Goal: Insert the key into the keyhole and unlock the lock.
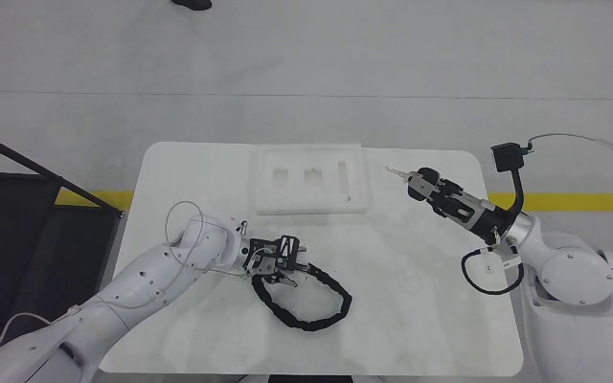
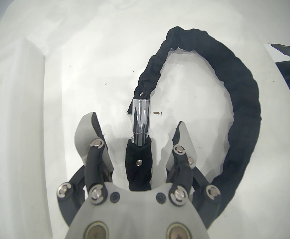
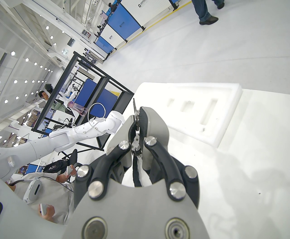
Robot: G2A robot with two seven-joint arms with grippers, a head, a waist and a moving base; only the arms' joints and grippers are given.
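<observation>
Left gripper (image 2: 137, 123), fingers spread apart, has the lock's (image 2: 243, 108) chrome end between them on the worktop (image 2: 90, 56). Right gripper (image 3: 136, 117), fingers shut, is clamped on the key (image 3: 134, 105).

1. A pale floor (image 1: 383, 57) is spreading around the white table (image 1: 431, 316).
2. A yellow line (image 1: 575, 201) is running across the floor behind the table.
3. A black frame (image 3: 102, 78) is standing beside the table.
4. Blue panels (image 3: 123, 21) are lining the far side of the hall.
5. Round lights (image 3: 26, 59) are shining in rows overhead.
</observation>
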